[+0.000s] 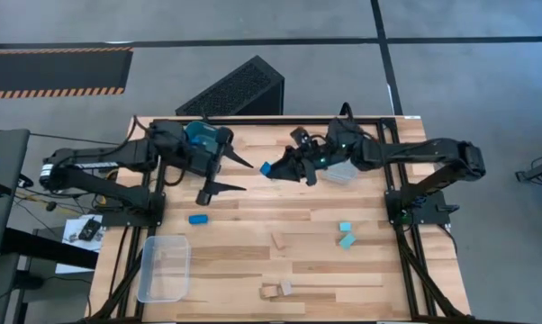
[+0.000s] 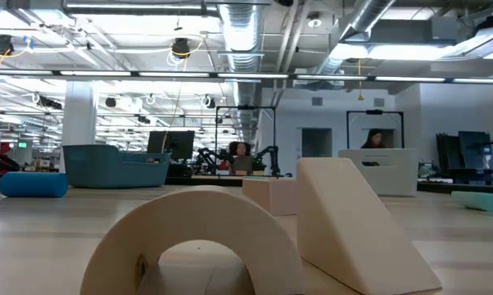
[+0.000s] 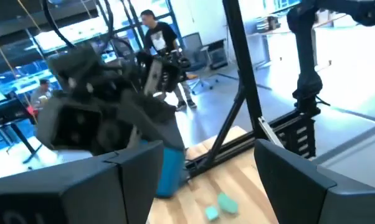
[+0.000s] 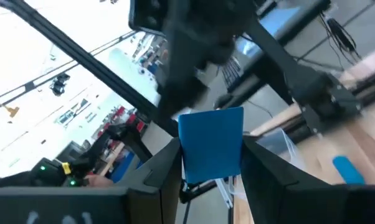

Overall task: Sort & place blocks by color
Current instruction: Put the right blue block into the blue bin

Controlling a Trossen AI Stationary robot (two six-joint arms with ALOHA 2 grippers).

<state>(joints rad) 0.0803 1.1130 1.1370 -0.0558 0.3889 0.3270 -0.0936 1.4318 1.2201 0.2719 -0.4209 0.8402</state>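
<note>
My right gripper (image 1: 271, 170) is over the table's far middle, shut on a darker blue block (image 4: 211, 148), which also shows in the left wrist view (image 3: 169, 169). My left gripper (image 1: 247, 176) faces it from the left, open and touching nothing. A second blue block (image 1: 197, 219) lies flat on the table. Two cyan blocks (image 1: 346, 234) lie right of centre. Tan blocks (image 1: 278, 240) lie at the middle and near edge, among them an arch (image 2: 197, 246) and a wedge (image 2: 353, 221). My right gripper pinches the blue block between its two fingers (image 4: 159, 168), one on each of two opposite side faces (image 4: 187, 155). The fingers point toward the table's left, roughly level. The block is lifted clear of the table, and its far end sticks out past the fingertips.
A teal bin (image 1: 199, 135) sits under the left arm at the far left. One clear bin (image 1: 163, 267) stands at the near left, another (image 1: 341, 173) under the right arm. People sit at desks in the room behind.
</note>
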